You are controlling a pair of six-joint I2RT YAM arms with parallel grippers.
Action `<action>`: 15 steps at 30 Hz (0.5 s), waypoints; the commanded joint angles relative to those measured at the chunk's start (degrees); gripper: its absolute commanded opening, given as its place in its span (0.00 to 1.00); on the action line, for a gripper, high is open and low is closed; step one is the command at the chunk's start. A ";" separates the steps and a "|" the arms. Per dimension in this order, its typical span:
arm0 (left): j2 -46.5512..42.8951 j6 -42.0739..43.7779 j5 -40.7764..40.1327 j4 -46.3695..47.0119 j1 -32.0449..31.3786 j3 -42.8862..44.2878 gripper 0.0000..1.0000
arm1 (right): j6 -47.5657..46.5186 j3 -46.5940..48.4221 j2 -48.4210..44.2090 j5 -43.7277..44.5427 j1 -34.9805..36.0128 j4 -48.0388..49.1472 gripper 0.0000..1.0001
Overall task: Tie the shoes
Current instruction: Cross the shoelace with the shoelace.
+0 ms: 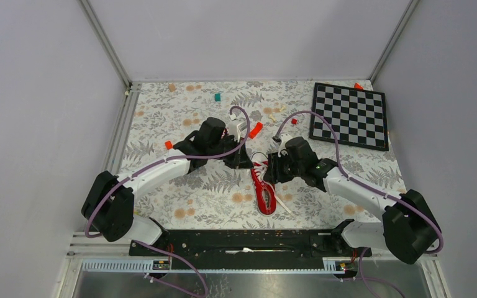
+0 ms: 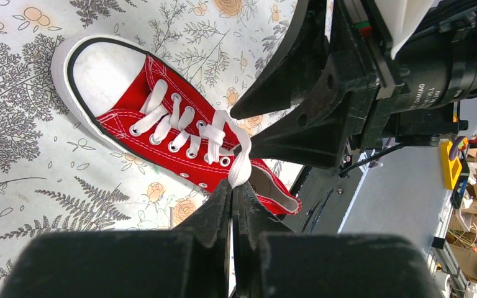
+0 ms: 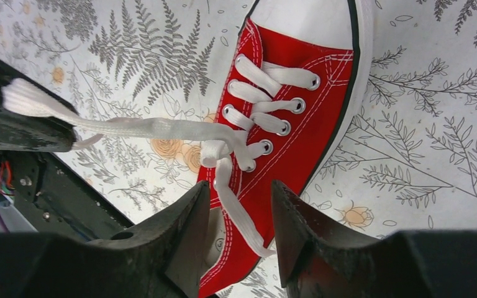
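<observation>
The red shoe (image 1: 265, 189) with white laces lies on the floral cloth between both arms, toe towards the back edge. My left gripper (image 2: 233, 189) is shut on one white lace (image 2: 241, 167), pulling it away from the top eyelets. In the right wrist view that lace (image 3: 143, 128) runs taut to the left gripper's fingers (image 3: 18, 127). My right gripper (image 3: 241, 189) stands open just above the shoe's (image 3: 298, 124) heel opening. The other lace end (image 3: 239, 214) lies loose between its fingers, which are not gripping it.
A chessboard (image 1: 349, 115) lies at the back right. A small curved red-orange piece (image 1: 256, 129), a green block (image 1: 217, 97) and a small red block (image 1: 168, 144) lie on the cloth behind the arms. The black base rail (image 1: 248, 242) runs along the near edge.
</observation>
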 commanded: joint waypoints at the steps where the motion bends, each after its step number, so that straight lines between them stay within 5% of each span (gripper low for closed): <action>1: -1.81 1.30 1.04 1.16 -0.28 1.22 0.00 | -5.21 1.28 1.52 -1.46 -0.66 1.41 0.47; 15: -1.31 1.26 1.52 1.10 -0.36 2.08 0.00 | -5.63 2.41 6.99 -3.48 -1.40 6.50 0.43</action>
